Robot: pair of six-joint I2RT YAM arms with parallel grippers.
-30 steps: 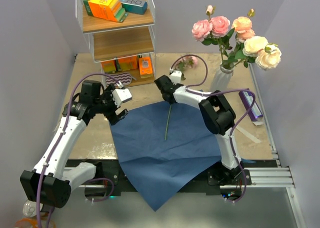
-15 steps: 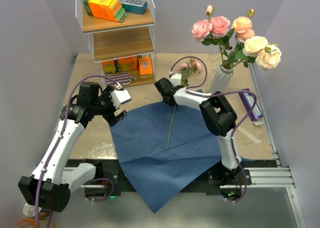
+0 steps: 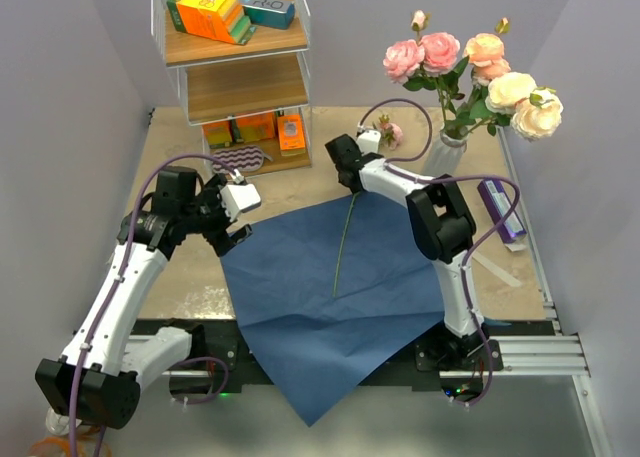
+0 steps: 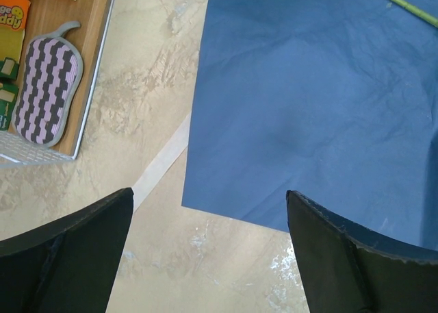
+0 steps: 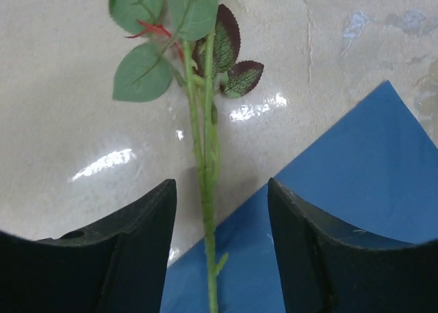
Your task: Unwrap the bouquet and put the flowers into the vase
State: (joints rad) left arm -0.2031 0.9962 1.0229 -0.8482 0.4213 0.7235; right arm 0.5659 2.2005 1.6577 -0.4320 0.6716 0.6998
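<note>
The blue wrapping paper (image 3: 310, 297) lies spread flat on the table. One flower (image 3: 343, 242) lies with its green stem across the paper and its pink bloom (image 3: 388, 132) on the bare table beyond. My right gripper (image 3: 347, 172) hangs open over the upper stem. In the right wrist view the stem (image 5: 205, 162) runs between the fingers (image 5: 130, 251), touching neither, with the right gripper (image 5: 220, 210) astride it. The white ribbed vase (image 3: 443, 157) holds several roses (image 3: 470, 67). My left gripper (image 3: 235, 220) is open over the paper's left corner (image 4: 308, 107), the left gripper (image 4: 209, 203) empty.
A wire shelf rack (image 3: 235, 67) with boxes stands at the back left, a striped pad (image 4: 48, 80) at its foot. A purple box (image 3: 500, 209) lies right of the vase. Pale strips (image 3: 495, 267) lie on the table. Grey walls close in both sides.
My right gripper opened and let go of the stem, then moved toward the back right. The flower stayed about where it was. The left arm barely moved.
</note>
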